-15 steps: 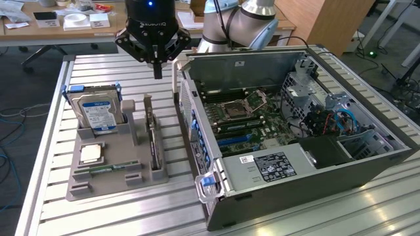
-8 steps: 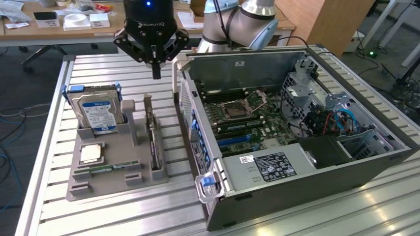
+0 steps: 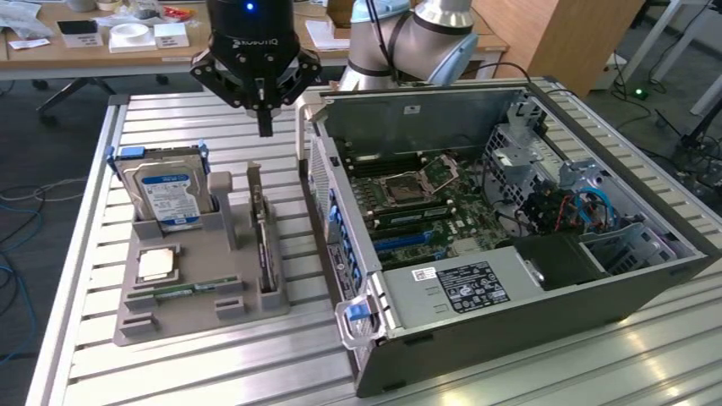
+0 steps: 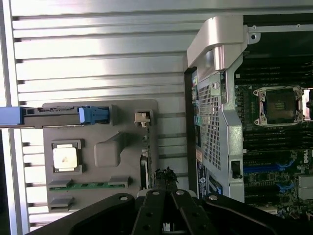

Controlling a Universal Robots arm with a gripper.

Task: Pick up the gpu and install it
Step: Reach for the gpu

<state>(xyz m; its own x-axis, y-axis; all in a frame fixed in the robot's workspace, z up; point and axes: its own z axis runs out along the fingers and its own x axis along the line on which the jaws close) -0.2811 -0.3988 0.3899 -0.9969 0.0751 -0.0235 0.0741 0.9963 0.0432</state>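
Observation:
The gpu (image 3: 263,227) is a thin dark card standing on edge in a slot of the grey holder (image 3: 192,317), its silvery bracket at the far end. My gripper (image 3: 265,127) hangs above and just behind that far end, fingers pressed shut with nothing between them and clear of the card. In the wrist view the gpu (image 4: 143,169) shows edge-on in the holder (image 4: 124,164), and my gripper's shut fingertips (image 4: 166,175) sit close beside it. The open computer case (image 3: 587,292) lies on the exterior view's right with its motherboard (image 3: 423,199) exposed.
The holder also carries a hard drive (image 3: 164,196) with a blue-white label, a processor chip (image 3: 155,264) and a green memory stick (image 3: 181,292). The case wall (image 3: 319,182) stands close beside the gpu. All rest on a slatted metal table (image 3: 169,114).

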